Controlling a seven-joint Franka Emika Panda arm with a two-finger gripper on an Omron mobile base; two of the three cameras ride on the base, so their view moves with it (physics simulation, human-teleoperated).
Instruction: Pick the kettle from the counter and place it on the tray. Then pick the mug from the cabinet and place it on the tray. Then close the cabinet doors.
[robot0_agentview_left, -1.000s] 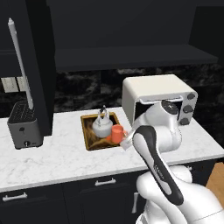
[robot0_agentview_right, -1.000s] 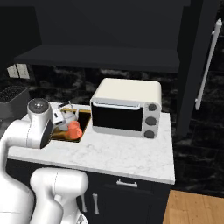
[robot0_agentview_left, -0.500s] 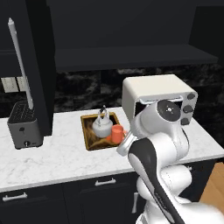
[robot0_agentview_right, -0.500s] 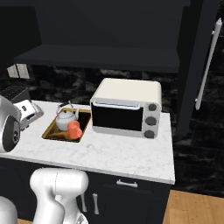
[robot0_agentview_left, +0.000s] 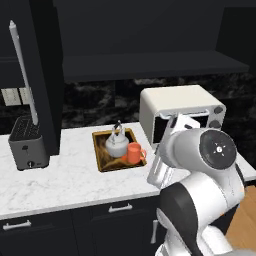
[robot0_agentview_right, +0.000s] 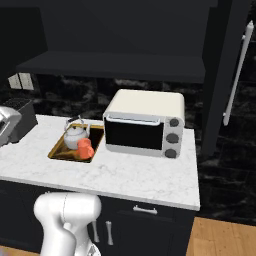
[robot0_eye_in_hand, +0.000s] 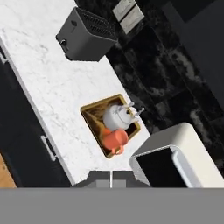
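The gripper (robot0_eye_in_hand: 111, 181) has its fingers pressed together on nothing, high above the tray (robot0_eye_in_hand: 92, 117) holding kettle (robot0_eye_in_hand: 115, 116) and mug (robot0_eye_in_hand: 114, 139). No writing is readable.

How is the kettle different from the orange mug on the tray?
The kettle is silver-white and rounded; the mug is bright orange and straight-sided. The kettle is taller, with a thin arched handle on top, while the mug's handle is on its side. The kettle sits toward the back of the tray, the mug nearer the front. Both stand upright inside the tray, close together.
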